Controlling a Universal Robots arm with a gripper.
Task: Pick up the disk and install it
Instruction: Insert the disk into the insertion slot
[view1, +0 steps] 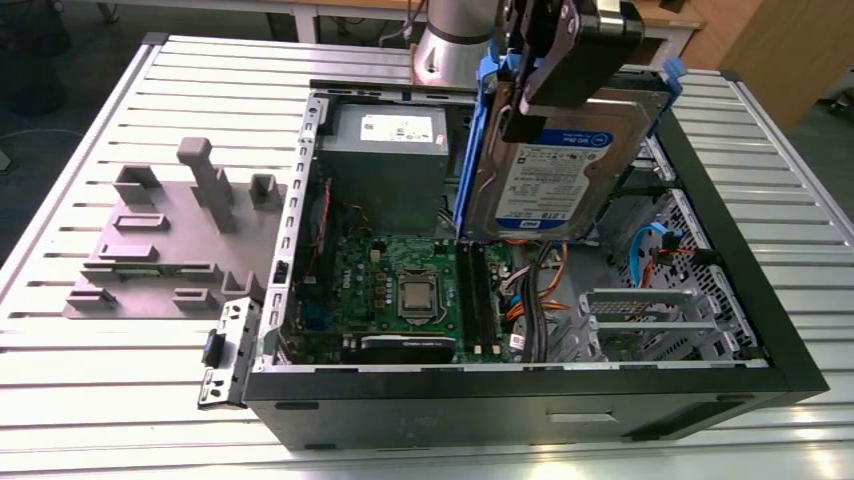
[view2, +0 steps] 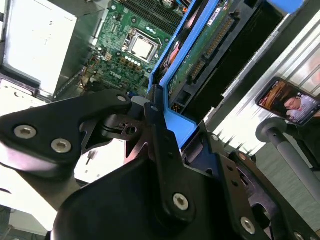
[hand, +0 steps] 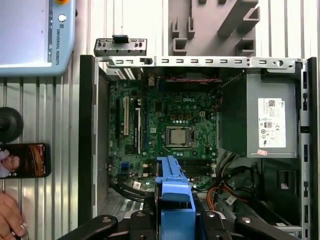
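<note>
The fingers are clamped on the upper end of the disk, pressing on its blue carrier rails. The gripper carries the disk on edge, with its white-and-blue label turned toward the exterior camera.

In the exterior view the disk hangs above the open computer case and appears to touch nothing but the fingers. Its lower edge shows in front of the right side of the motherboard and above a bundle of cables. The first wrist view looks down along the blue rail onto the board and the grey power supply.

A slotted metal bracket, probably the drive mount, lies in the case toward the exterior view's right. The case rests on a ribbed desk, with a grey fixture on the exterior view's left. A phone and a person's hand lie on the desk beside the case.

Judgement on the step in hand: this is the carry toward installation. The grip sits on one end only, so the free end can swing. Slow travel, rails kept square to the mount, and a path clear of the loose cables and case walls would serve best.
</note>
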